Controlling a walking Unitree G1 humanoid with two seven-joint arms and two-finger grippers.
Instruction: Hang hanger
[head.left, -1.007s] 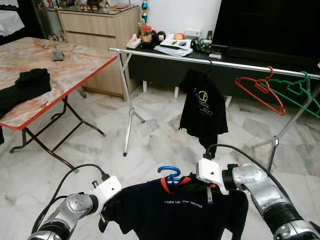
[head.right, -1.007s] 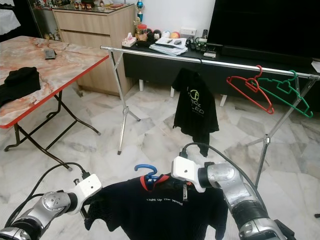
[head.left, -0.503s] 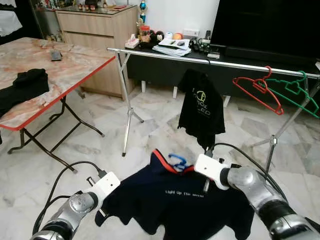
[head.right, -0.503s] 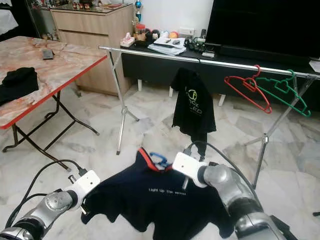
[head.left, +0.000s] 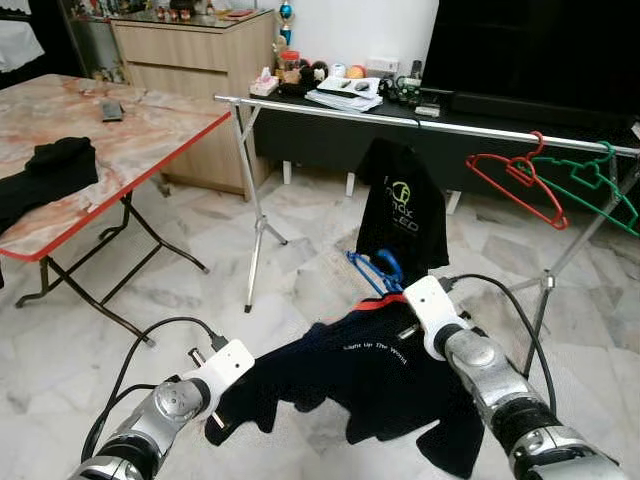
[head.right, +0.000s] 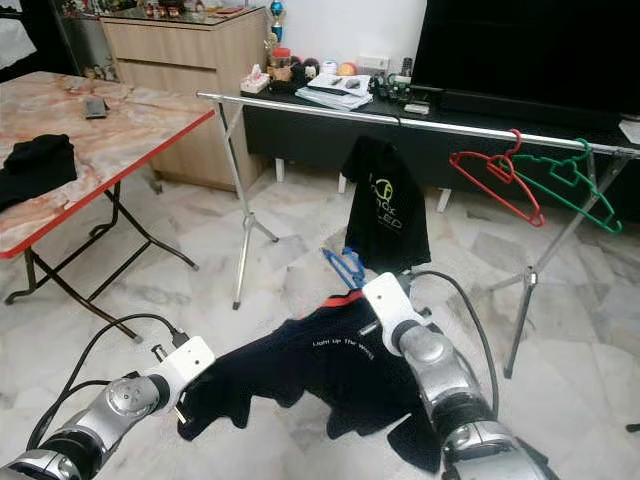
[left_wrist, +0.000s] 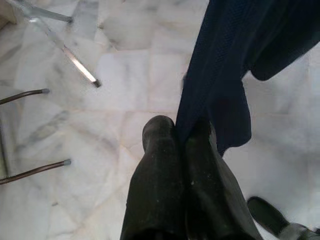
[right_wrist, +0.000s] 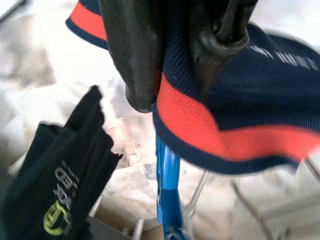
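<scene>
1. The right claw (right_wrist: 170, 75) was clenched on the red-trimmed collar of a navy shirt (head.left: 380, 375), holding it up at about 5 o'clock in the head view, just in front of the rail's hanging clothes
2. A blue hanger (head.left: 377, 271) stuck out of that collar, its hook rising toward 12 o'clock and overlapping the lower edge of the black shirt (head.left: 402, 215)
3. The left claw (left_wrist: 182, 135) was clenched on a fold of the navy shirt's far end, down at 7 o'clock, so the cloth sagged between the two arms above the marble floor (head.left: 300, 270)
4. The clothes rail (head.left: 330, 107) ran across the room from 11 to 3 o'clock; the black shirt hung from it near the middle
5. A red hanger (head.left: 515, 180) and a green hanger (head.left: 590, 180) hung side by side at the rail's 2 o'clock end
6. A red-edged marble counter (head.left: 120, 140) stood at 10 o'clock with dark clothes (head.left: 50, 170) lying on it
</scene>
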